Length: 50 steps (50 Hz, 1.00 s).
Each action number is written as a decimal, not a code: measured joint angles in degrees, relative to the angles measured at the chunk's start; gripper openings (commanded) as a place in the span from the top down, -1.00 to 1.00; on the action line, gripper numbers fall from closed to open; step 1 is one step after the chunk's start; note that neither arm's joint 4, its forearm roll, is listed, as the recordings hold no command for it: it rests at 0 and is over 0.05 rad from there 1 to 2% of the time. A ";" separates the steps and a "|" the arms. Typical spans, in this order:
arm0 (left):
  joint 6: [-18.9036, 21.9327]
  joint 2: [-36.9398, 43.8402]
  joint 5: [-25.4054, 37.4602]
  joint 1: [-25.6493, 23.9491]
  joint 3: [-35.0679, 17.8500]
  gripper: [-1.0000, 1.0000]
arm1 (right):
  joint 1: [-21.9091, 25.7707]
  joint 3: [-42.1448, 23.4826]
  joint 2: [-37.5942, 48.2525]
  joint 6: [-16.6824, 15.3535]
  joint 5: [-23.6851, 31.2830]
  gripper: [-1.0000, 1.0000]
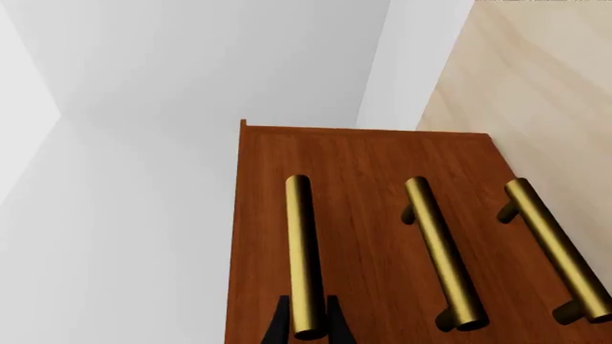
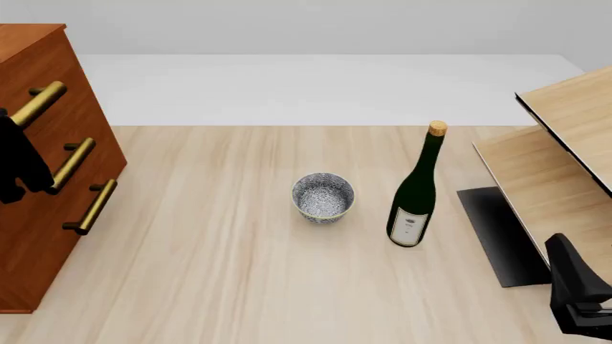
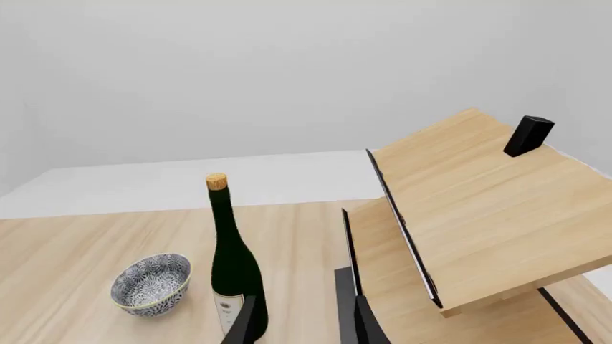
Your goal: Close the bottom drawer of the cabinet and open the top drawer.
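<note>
- Left gripper [image 1: 306,326]: fingers parted, one on each side of the top drawer's handle [image 1: 302,251]; arm dark at the front view's left edge.
- Right gripper [image 3: 304,319]: fingers apart, nothing between them; arm low at right.

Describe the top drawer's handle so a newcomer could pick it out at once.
Find the reddish-brown cabinet at the table's left edge in the front view. Three brass bar handles run down its front, one per drawer. The top drawer's handle is the highest of the three, and the only one with the left gripper at it, its jaws on either side of the bar.
</note>
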 measured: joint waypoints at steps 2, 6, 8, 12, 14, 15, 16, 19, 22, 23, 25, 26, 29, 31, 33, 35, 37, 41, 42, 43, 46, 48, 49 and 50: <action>0.01 -0.06 0.15 -0.06 -0.06 1.00 | -0.01 -0.01 0.00 0.03 0.00 -1.00; 0.05 -0.25 0.58 -0.35 -0.17 1.00 | -0.05 -0.03 0.00 0.12 0.01 -1.00; 0.09 -0.34 0.79 -0.54 -0.21 1.00 | -0.06 -0.04 0.00 0.16 0.01 -1.00; 0.17 -0.61 1.28 -1.04 -0.25 1.00 | -0.10 -0.06 0.00 0.27 0.02 -1.00; 0.21 -0.76 1.52 -1.33 -0.26 1.00 | -0.12 -0.08 0.00 0.34 0.03 -1.00; 0.24 -0.83 1.62 -1.48 -0.25 1.00 | -0.14 -0.09 -0.01 0.37 0.03 -1.00; 0.27 -0.89 1.69 -1.63 -0.23 1.00 | -0.16 -0.10 -0.01 0.40 0.04 -1.00; 0.35 -1.03 1.82 -2.05 -0.17 1.00 | -0.21 -0.12 -0.01 0.51 0.05 -1.00; 0.45 -1.08 1.65 -2.38 -0.02 1.00 | -0.26 -0.16 -0.01 0.62 0.05 -1.00; 0.48 -1.09 1.59 -2.48 0.03 1.00 | -0.28 -0.17 -0.01 0.66 0.05 -1.00; 0.55 -1.12 1.43 -2.68 0.15 1.00 | -0.32 -0.19 -0.01 0.72 0.04 -1.00; 0.58 -1.14 1.38 -2.79 0.20 1.00 | -0.33 -0.20 -0.01 0.75 0.04 -1.00; 0.65 -1.20 1.26 -3.12 0.30 1.00 | -0.37 -0.21 -0.01 0.84 0.02 -1.00; 0.68 -1.24 1.18 -3.31 0.37 1.00 | -0.40 -0.22 -0.01 0.90 0.01 -1.00; 0.73 -1.27 1.06 -3.50 0.46 1.00 | -0.44 -0.22 -0.01 0.95 -0.01 -1.00; 0.77 -1.30 0.93 -3.68 0.54 1.00 | -0.48 -0.23 -0.02 0.99 -0.02 -1.00; 0.81 -1.32 0.80 -3.85 0.62 1.00 | -0.51 -0.23 -0.02 1.04 -0.03 -1.00; 0.94 -1.39 0.58 -4.25 0.78 1.00 | -0.55 -0.23 -0.01 1.11 -0.06 -1.00; 0.96 -1.42 0.55 -4.36 0.81 1.00 | -0.56 -0.22 -0.01 1.13 -0.06 -1.00; 0.99 -1.45 0.54 -4.48 0.83 1.00 | -0.57 -0.22 0.00 1.15 -0.06 -1.00; 1.09 -1.55 0.57 -4.76 0.83 1.00 | -0.59 -0.22 0.00 1.20 -0.08 -1.00; 1.15 -1.62 0.64 -5.00 0.82 1.00 | -0.60 -0.22 0.00 1.23 -0.08 -1.00; 1.18 -1.68 0.69 -5.19 0.83 1.00 | -0.61 -0.22 0.00 1.24 -0.08 -1.00; 1.20 -1.73 0.74 -5.38 0.84 1.00 | -0.61 -0.22 0.00 1.26 -0.09 -1.00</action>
